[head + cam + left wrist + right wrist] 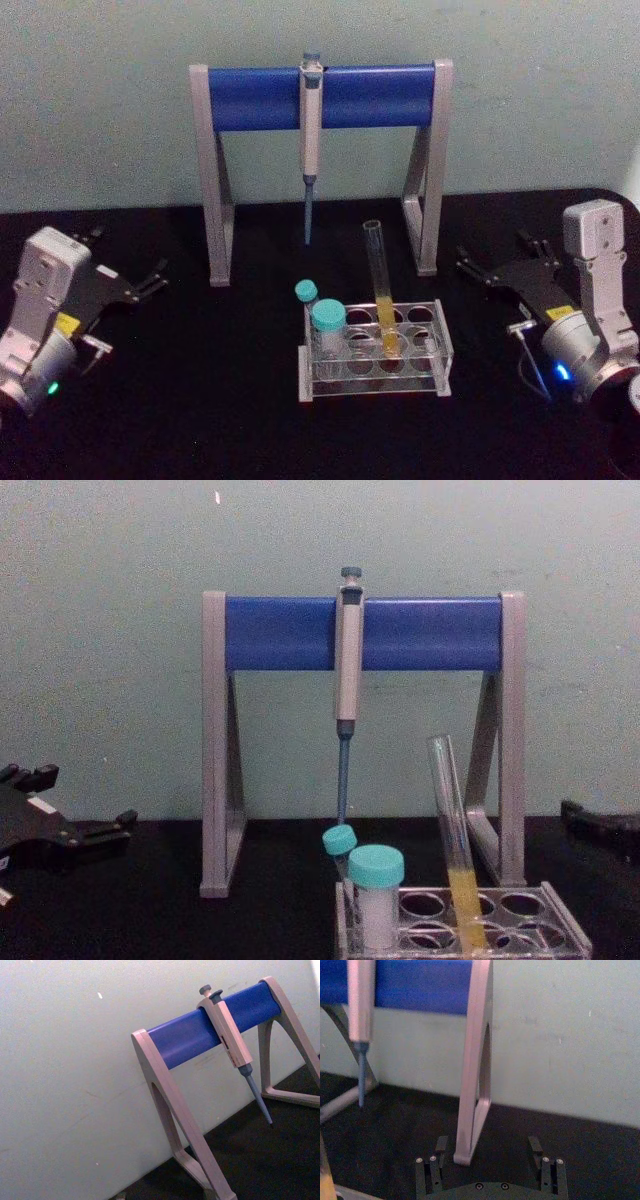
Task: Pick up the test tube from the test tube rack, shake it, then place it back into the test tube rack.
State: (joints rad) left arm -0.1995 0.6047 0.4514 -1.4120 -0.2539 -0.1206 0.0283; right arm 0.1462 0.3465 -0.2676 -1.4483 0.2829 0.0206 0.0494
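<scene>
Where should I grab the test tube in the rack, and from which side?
Grip the test tube on its bare upper glass, above the rack and the yellow liquid. Come from the right with the right gripper, open: the teal-capped tubes crowd its left. It leans slightly, so match the tilt.

Rack (372, 362) in the middle of the table (200, 400), near the front. In the rack: tube (381, 290) in a back-row hole, leaning a little; two capped tubes (327, 325) at the rack's left end. Behind the rack, stand (320, 150) by the wall, with pipette (311, 130) hanging from the middle of its bar, tip pointing down above the table. Left gripper (150, 283) far off on the left side of the table, well apart from the rack, jaws spread. Right gripper (495, 270) on the right side, near the stand's right leg, also well apart from the rack, jaws spread wide.
</scene>
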